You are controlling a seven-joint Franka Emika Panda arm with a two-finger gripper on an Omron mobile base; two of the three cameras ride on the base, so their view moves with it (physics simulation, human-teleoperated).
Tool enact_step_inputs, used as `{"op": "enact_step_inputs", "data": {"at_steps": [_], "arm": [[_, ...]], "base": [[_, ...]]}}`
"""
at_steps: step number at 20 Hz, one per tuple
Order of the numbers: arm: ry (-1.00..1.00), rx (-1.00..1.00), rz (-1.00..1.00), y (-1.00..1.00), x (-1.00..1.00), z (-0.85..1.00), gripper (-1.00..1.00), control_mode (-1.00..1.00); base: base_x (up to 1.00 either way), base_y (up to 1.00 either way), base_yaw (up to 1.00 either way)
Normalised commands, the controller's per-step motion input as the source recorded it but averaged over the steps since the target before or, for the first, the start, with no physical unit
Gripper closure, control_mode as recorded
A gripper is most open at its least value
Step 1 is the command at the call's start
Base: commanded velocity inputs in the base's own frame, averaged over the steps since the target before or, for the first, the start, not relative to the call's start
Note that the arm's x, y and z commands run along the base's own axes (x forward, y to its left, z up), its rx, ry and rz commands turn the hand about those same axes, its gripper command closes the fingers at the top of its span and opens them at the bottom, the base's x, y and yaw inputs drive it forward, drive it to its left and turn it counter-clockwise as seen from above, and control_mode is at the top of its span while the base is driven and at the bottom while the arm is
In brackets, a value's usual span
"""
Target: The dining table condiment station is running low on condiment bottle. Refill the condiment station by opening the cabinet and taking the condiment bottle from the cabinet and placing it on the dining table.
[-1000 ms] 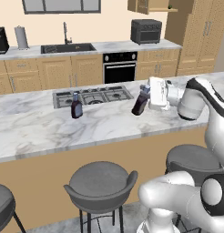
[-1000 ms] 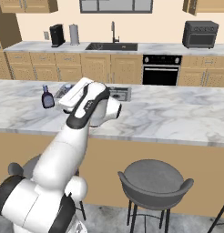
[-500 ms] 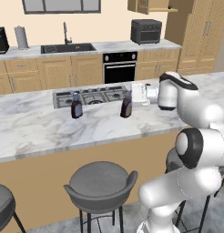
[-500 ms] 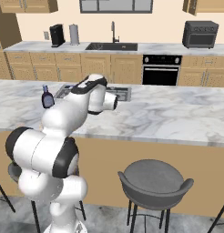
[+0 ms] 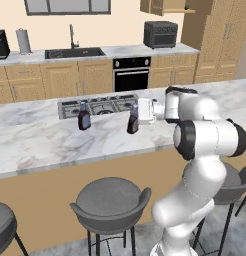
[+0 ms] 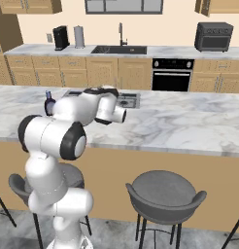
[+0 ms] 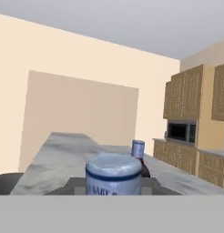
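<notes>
Since one second ago the arm has folded in and the end effector has carried the condiment bottle to the left along the dining table, so it is now nearer to the second dark bottle that stands on the marble. In the earlier left base view the bottle was tilted in the grip; now it looks close to upright, with its bottom at or just above the worktop, and I cannot tell if it touches. The end effector is closed narrow on the condiment bottle, holding it from the right side with the wrist turned horizontal. In the hand view the blue cap of the held bottle is just in front of the camera, and the cap of the second bottle rises behind it, so the two are in one line and near, but apart. In the right base view the arm covers the held bottle, and the second bottle shows at its left. The cooktop lies just beyond both bottles. My judgement is that the carrying part is almost finished: the bottle is over the right surface, beside the other condiment. What remains is to set it down fully and release. A risk is to knock the bottle over when the fingers open and the hand goes back.
</notes>
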Motion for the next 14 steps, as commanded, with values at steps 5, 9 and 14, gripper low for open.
{"op": "enact_step_inputs", "data": {"at_steps": [5,9,14], "arm": [[-0.09,-0.01,0.0,0.03,0.51,-0.18,1.0,-1.0],[0.0,0.0,0.0,0.09,0.55,-0.23,1.0,-1.0],[-0.01,-0.04,0.0,0.26,0.25,-0.37,1.0,-1.0]], "base": [[0.0,0.0,0.0],[0.0,0.0,0.0],[0.0,0.0,0.0]]}}
